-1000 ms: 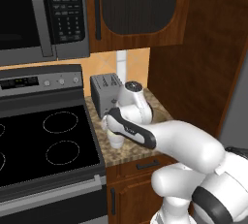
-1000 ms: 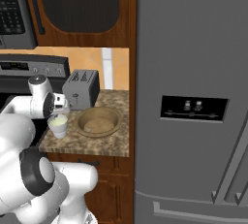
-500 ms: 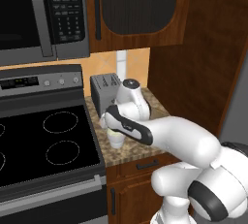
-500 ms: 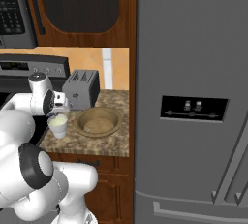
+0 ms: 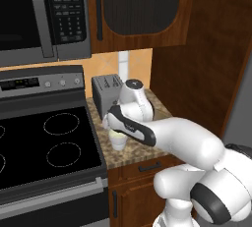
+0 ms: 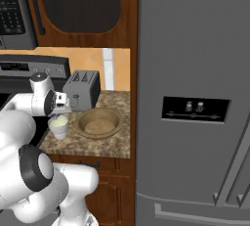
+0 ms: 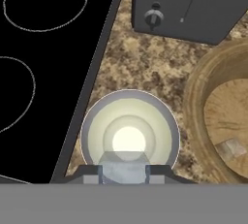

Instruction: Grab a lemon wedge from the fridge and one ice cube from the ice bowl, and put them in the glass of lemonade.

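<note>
Jaws (image 7: pixel 124 168) clamped an ice cube (image 7: pixel 124 166) (pale, translucent) above the glass of lemonade (image 7: pixel 130 135), ice bowl (image 7: pixel 196 121) just beside that glass.

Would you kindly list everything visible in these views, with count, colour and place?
glass of lemonade: one, whitish, pale yellow liquid, on the counter beside the stove
ice cubes: two, pale grey, one between the claw tips above the glass, one in the ice bowl
ice bowl: one, tan-brown, beside the glass
toaster: one, dark grey, behind the glass and bowl
stove: one, black glass top
microwave: one, above the stove
fridge: one, grey steel, doors shut
counter: speckled brown
claw: one, dark tips, over the glass
</note>
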Controlling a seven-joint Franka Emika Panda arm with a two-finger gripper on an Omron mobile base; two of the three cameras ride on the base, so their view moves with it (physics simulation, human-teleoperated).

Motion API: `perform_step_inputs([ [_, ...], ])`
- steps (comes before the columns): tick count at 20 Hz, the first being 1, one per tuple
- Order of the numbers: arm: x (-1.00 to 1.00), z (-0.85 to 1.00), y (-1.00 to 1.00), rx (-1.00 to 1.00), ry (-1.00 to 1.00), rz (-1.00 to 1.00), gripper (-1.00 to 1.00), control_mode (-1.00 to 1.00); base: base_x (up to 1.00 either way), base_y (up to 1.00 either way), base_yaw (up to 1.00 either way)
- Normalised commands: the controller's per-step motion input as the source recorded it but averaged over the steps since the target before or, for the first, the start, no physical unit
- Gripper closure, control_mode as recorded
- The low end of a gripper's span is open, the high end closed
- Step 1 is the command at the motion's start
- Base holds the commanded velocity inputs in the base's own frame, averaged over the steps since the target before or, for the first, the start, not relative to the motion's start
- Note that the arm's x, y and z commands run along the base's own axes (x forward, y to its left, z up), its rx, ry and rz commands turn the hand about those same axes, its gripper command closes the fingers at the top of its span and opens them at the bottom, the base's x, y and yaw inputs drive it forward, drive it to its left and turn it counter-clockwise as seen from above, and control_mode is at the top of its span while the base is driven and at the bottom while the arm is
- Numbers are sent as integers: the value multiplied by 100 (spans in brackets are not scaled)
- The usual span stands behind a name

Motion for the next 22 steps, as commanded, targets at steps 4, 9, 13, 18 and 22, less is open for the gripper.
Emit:
perform_step_inputs([
  [4,8,0,0,0,0,-3,100,-100,0,0,0],
  [9,26,0,0,0,6,-2,100,-100,0,0,0],
  [13,5,-5,0,0,4,0,100,-100,0,0,0],
  [18,0,-4,0,0,3,0,100,-100,0,0,0],
  [22,0,0,0,0,3,-3,100,-100,0,0,0],
])
